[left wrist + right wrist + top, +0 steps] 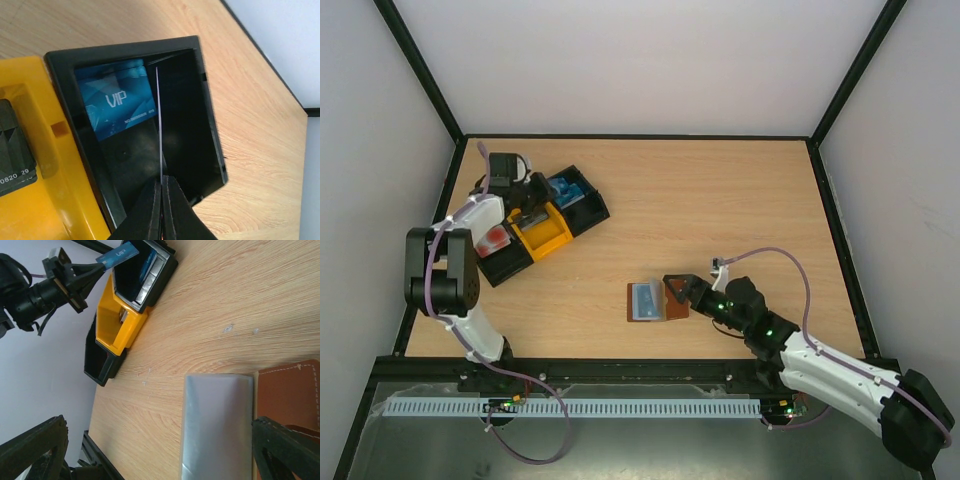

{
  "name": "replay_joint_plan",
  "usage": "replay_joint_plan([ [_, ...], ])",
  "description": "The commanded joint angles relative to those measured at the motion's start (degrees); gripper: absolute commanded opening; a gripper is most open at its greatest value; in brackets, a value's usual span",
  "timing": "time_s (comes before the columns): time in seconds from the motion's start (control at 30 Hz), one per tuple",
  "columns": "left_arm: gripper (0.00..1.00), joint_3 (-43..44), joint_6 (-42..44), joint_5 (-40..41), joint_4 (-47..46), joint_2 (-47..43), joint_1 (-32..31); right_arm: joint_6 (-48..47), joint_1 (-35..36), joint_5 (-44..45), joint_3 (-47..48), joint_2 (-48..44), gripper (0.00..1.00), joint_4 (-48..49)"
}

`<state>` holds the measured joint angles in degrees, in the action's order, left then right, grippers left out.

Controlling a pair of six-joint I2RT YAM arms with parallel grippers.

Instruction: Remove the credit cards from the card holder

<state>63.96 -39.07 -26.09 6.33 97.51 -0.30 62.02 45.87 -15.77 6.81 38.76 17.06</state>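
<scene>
My left gripper (162, 186) is shut on a thin card (159, 120), seen edge-on, over the right black tray (210, 125). In the right wrist view this held card (118, 254) looks blue and is above that tray. A blue VIP card face (117, 102) shows inside the tray. A dark card (12, 150) lies in the yellow tray (55, 200). A pale card with a red patch (496, 238) lies in the left black tray. The card holder (655, 301) lies open on the table, with its grey-blue pocket (217, 425) and brown leather (292, 390) showing. My right gripper (160, 455) is open low over it.
The three trays stand in a slanted row at the far left of the table (720, 200), the yellow one (542, 232) in the middle. Black frame posts and white walls enclose the table. The left arm (445, 270) rises at the left edge.
</scene>
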Motion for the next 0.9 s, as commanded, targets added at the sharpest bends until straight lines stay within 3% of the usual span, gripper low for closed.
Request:
replay_joint_plan([
  [0.0, 0.03, 2.1, -1.7, -0.5, -0.4, 3.2, 0.2, -1.9, 0.2, 1.7, 1.8, -1.8, 0.98, -3.3],
  [0.37, 0.03, 4.5, -1.8, 1.7, -1.4, 7.9, -0.1, -3.0, 0.2, 3.4, 3.5, -2.4, 0.98, -6.4],
  [0.67, 0.03, 7.3, -1.6, 2.5, -1.2, 10.9, -0.1, -2.8, 0.2, 3.1, 3.9, 2.2, 0.98, -4.6],
  [0.87, 0.08, 8.1, -1.6, 2.6, -1.1, 12.2, -0.1, -2.2, 0.2, 3.4, 4.0, 3.1, 0.97, -4.9],
])
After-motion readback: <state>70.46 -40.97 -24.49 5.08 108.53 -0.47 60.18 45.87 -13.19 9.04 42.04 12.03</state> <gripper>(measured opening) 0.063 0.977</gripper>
